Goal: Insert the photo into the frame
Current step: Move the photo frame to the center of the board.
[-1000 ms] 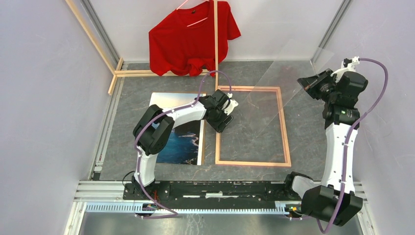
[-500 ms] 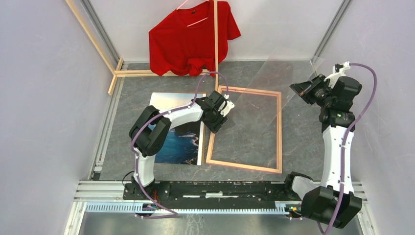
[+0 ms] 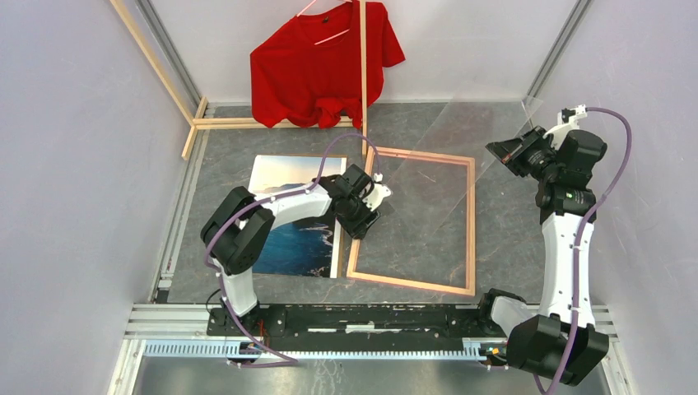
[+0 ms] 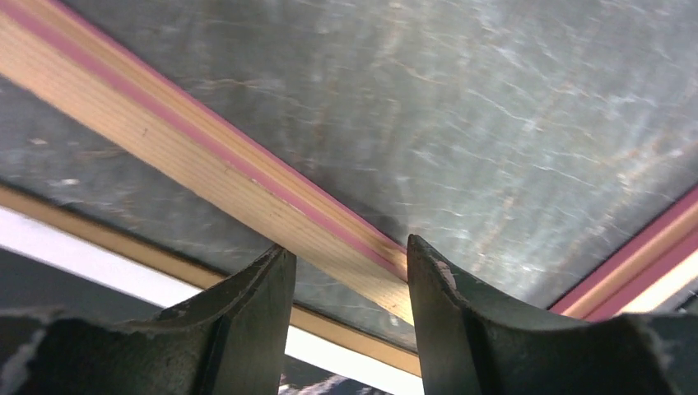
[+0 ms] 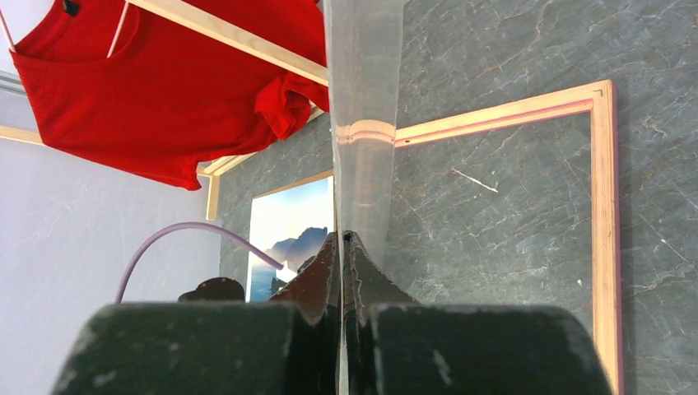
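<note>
I am watching the left tool (image 3: 368,207) clamping the left rail of the frame (image 3: 471,222). In the left wrist view its two dark fingers (image 4: 247,329) are pressing against either side of the pale wood rail, whose pink strip is showing (image 4: 206,181).

The frame is lying skewed on the grey desk (image 3: 230,164). Its near left corner is sitting just beside the near right corner of the photo (image 3: 296,243), and its far rail is angling away to the right.

The photo is lying flat, picture side up, to the left of the frame and outside it. The left arm is crossing over its middle.

The right tool (image 3: 504,151) is pinching a clear sheet (image 3: 461,140) by its edge, with the fingers closed tight on it (image 5: 342,239). It is holding the sheet raised and slanting over the far right part of the frame. The right wrist view is showing the sheet edge-on (image 5: 362,82), with the frame (image 5: 605,206) and the photo (image 5: 292,222) beyond it.

At the back, a red shirt (image 3: 321,66) is hanging on a wooden rack (image 3: 363,82).
</note>
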Controlling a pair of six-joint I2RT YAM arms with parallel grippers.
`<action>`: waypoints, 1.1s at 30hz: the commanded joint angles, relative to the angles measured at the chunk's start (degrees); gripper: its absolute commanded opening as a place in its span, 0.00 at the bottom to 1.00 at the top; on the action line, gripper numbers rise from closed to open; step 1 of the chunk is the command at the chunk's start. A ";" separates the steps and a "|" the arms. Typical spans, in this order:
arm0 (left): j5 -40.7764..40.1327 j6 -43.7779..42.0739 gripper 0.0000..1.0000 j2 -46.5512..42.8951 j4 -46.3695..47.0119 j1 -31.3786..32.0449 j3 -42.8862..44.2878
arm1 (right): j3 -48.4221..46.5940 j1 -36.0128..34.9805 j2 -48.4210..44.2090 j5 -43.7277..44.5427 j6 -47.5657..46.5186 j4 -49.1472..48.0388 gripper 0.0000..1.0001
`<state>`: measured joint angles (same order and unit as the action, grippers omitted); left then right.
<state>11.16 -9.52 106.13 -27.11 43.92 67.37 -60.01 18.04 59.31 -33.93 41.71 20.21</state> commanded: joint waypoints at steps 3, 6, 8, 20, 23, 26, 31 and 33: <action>10.21 -1.25 0.58 0.19 -5.60 4.22 -5.67 | 1.09 -0.09 -0.01 0.01 -1.68 -2.74 0.00; 11.70 -2.16 0.58 0.58 -6.00 4.64 -6.29 | 1.34 -0.08 0.86 -1.13 -1.63 -3.33 0.00; 12.07 -2.35 0.58 0.44 -6.11 4.72 -7.17 | 1.22 -0.07 1.50 -1.85 -1.67 -3.51 0.00; 11.59 -4.48 0.74 -4.26 -9.78 4.47 -8.02 | 3.42 -6.78 4.54 0.30 -0.63 -6.85 0.00; 10.48 -4.87 0.80 -6.09 -10.48 4.04 -8.25 | 2.72 -10.90 6.27 2.00 -0.50 -7.35 0.00; 8.83 -4.85 0.89 -8.59 -10.40 2.88 -8.52 | 2.06 -13.04 7.23 2.79 -0.20 -7.68 0.00; 7.82 -4.95 0.94 -9.75 -9.64 -4.26 -6.27 | -0.45 -13.30 7.31 4.61 -0.84 -6.09 0.00; 6.20 -5.39 0.94 -8.62 -9.39 -6.64 -4.82 | -0.96 -13.29 7.22 5.19 -0.54 -6.18 0.00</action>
<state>21.02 -11.73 98.08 -35.33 42.37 59.90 -57.01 4.86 66.87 -30.30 40.73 15.49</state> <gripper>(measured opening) 0.937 0.006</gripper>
